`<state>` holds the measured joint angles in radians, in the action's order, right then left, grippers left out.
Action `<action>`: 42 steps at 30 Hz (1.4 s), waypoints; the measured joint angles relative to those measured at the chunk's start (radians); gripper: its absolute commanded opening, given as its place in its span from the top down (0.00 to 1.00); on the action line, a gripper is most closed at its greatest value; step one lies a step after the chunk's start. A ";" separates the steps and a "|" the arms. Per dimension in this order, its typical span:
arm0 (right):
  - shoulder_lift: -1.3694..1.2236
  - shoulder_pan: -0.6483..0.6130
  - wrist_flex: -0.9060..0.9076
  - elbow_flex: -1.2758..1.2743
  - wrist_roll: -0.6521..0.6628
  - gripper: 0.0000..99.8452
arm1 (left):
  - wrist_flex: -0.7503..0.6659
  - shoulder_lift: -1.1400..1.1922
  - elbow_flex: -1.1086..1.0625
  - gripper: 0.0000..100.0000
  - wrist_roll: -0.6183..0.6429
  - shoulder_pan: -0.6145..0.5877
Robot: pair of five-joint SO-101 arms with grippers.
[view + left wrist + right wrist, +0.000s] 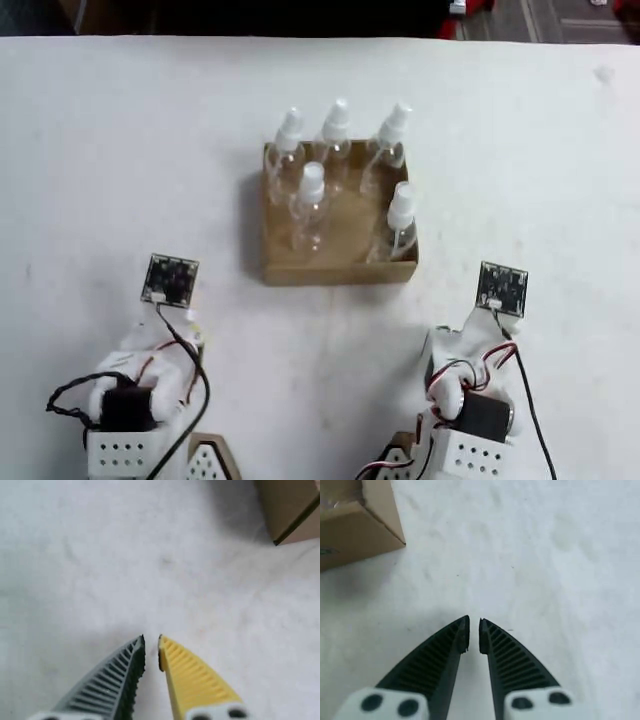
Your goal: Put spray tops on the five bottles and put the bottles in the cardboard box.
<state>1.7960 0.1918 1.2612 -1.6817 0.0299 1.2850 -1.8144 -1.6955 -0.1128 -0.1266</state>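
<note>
Several clear bottles with white spray tops stand upright inside the cardboard box (pixel 275 268) at the table's middle: three along the far side (pixel 335 135), one near the centre (pixel 310 205), one at the near right (pixel 398 220). The left gripper (pixel 151 642) is shut with nothing between its grey and yellow fingers, over bare table near the box corner (pixel 292 510). The right gripper (pixel 473 627) is also shut and empty, near another box corner (pixel 370 527). In the high view, the left arm (pixel 140 395) and right arm (pixel 470 395) rest at the near edge, either side of the box.
White table surface (pixel 120 160) lies all around the box. Cables run over both arm bases near the front edge. A dark floor strip shows beyond the table's far edge.
</note>
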 measured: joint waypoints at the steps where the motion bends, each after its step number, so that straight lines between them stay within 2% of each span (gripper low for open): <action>1: 0.000 0.000 0.000 0.000 0.000 0.98 | 0.000 0.000 0.000 0.93 0.000 0.000; 5: 0.000 0.000 0.000 0.000 0.028 0.98 | 0.000 0.000 0.000 0.93 0.000 0.000; 9: 0.000 0.000 0.000 0.000 0.183 0.98 | 0.000 0.000 0.000 0.93 0.000 0.000; 11: 0.000 0.000 0.000 0.000 0.206 0.98 | 0.000 0.000 0.000 0.93 0.000 0.000; 20: 0.000 -0.060 0.000 0.000 0.104 0.98 | 0.000 0.000 0.000 0.93 0.000 0.000; 27: 0.000 -0.101 0.000 0.000 0.101 0.98 | 0.000 0.000 0.000 0.93 0.000 0.000; 42: 0.000 -0.103 0.000 0.000 0.101 0.98 | 0.000 0.000 0.000 0.93 0.000 0.000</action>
<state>1.7960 0.0890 1.2612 -1.6817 0.1312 1.2850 -1.8144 -1.6955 -0.1128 -0.1266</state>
